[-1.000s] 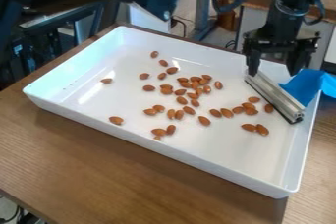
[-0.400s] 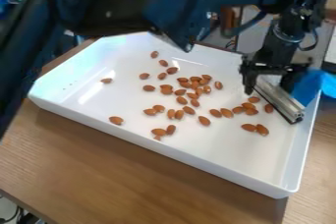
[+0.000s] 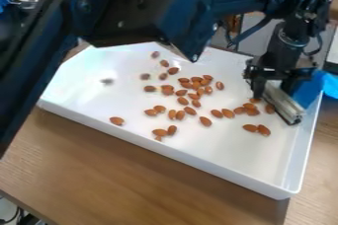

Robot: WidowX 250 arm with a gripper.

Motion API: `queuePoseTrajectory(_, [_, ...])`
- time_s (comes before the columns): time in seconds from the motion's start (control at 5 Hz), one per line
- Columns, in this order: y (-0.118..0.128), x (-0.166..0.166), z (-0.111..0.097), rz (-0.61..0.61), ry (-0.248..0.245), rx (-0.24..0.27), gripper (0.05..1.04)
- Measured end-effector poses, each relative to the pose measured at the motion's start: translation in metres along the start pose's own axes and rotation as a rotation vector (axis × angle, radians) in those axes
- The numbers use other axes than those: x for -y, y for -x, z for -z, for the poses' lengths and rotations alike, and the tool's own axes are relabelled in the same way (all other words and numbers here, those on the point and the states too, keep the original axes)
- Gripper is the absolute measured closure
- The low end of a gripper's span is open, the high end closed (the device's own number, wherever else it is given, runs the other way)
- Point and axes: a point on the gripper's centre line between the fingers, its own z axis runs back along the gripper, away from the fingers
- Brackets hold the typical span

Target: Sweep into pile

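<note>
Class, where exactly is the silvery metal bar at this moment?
In the camera view, the metal bar lies at a slant inside the picture-right side of the white tray, beneath the claw, with almonds close on its left.

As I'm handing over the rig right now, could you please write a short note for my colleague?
Gripper: at the metal bar's upper end, fingers apart; no firm grip visible.
Things: almonds scattered across the white tray, a loose cluster near its middle; bar slanted at the tray's right side, apparently the sweeper.
Done: no single pile yet.
Left: likely grip the bar, then sweep the almonds together.
</note>
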Motion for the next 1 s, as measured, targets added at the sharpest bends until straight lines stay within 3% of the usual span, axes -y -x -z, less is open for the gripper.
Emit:
queuePoseTrajectory(0.2, [0.001,-0.004,0.004,-0.023,0.012,-0.016,0.649])
queuePoseTrajectory(0.4, [0.0,-0.015,0.005,-0.016,0.025,-0.026,0.692])
queuePoseTrajectory(1.0, [-0.009,-0.073,0.009,-0.04,0.042,-0.048,0.699])
